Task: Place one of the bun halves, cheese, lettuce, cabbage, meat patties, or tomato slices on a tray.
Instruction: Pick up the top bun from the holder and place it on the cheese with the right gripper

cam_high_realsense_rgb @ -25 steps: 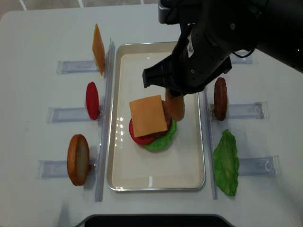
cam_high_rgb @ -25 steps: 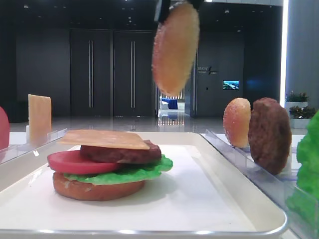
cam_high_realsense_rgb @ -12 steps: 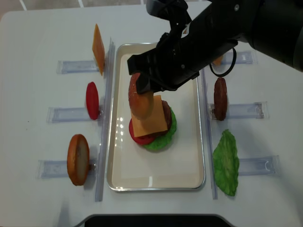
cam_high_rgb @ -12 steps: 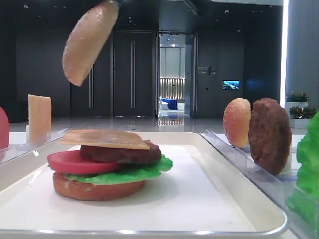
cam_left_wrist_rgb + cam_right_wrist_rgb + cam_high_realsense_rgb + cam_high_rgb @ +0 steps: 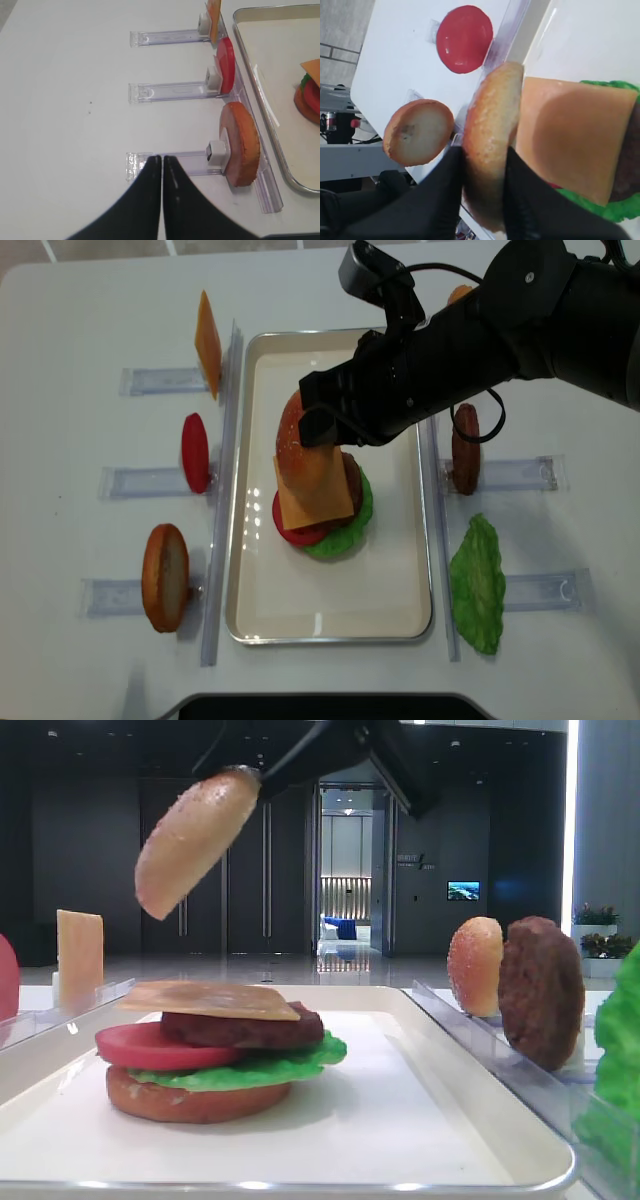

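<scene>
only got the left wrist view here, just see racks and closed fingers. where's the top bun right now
Observer: The right gripper holds the bun half in the air, tilted, above the cheese atop the stack.
Operator: is it gripped at the edge or across the dome
Observer: At one edge; the black fingers pinch its two faces.
Operator: anything left on the far racks
Observer: A meat patty, lettuce and another bun half stand right of the tray.
</scene>
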